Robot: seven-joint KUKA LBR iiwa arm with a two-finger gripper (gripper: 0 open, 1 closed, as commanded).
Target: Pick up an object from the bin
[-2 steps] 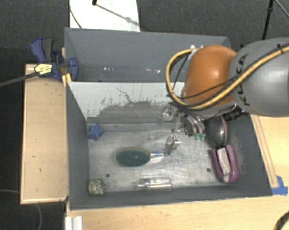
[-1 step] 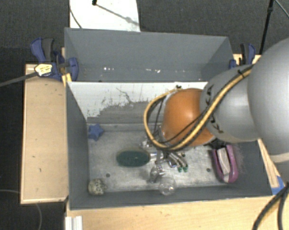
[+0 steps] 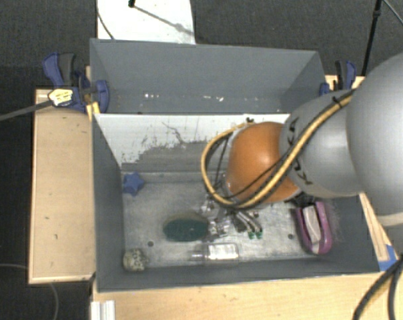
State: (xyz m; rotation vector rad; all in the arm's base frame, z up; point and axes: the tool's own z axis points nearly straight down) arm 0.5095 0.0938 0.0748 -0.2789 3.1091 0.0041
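Note:
My gripper [image 3: 223, 221] is low over the bin floor near the middle, just below the arm's orange cover. A dark green oval disc [image 3: 185, 229] lies flat right beside it on the left. A small clear and white packet-like thing [image 3: 217, 251] lies just in front of it, towards the bin's near wall. Whether the gripper touches either one I cannot tell.
A purple and white object [image 3: 313, 229] lies at the right end of the floor. A small blue piece [image 3: 131, 183] sits by the left wall at the back. A grey-brown lump [image 3: 134, 261] rests in the front left corner. The arm covers the back right of the bin.

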